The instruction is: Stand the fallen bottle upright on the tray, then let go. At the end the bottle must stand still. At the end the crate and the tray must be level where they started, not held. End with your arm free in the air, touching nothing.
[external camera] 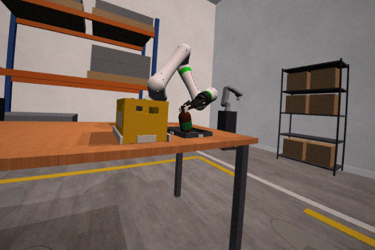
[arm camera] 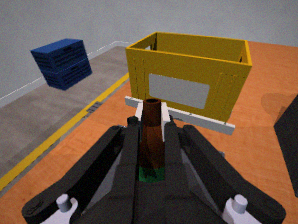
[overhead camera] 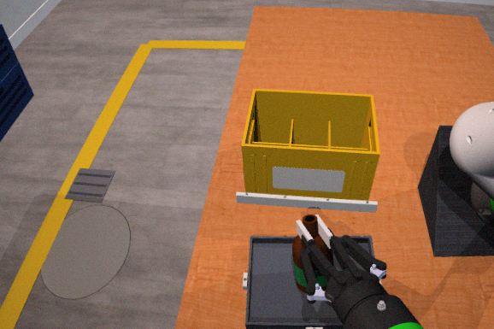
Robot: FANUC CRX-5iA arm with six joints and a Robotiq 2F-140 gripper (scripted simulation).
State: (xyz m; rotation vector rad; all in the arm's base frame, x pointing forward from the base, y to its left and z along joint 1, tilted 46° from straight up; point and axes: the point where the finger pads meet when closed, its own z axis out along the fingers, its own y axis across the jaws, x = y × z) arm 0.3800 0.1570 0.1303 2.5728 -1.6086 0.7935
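Note:
The brown bottle with a green label leans toward the crate on the dark grey tray (overhead camera: 295,283) near its middle. My gripper (overhead camera: 314,229) is shut on the bottle's neck from the right side. In the exterior view the bottle (external camera: 185,121) rests with its base on the tray (external camera: 191,133) and the gripper (external camera: 185,108) pinches its neck. In the wrist view the neck (arm camera: 151,132) sits between my fingers. The yellow crate (overhead camera: 310,143) with inner dividers stands level just behind the tray.
A white strip (overhead camera: 306,202) lies along the crate's front. A black pedestal (overhead camera: 457,197) carries the arm's base at right. Blue crates (arm camera: 62,62) stand on the floor to the left. Shelving racks (external camera: 313,114) stand against the walls.

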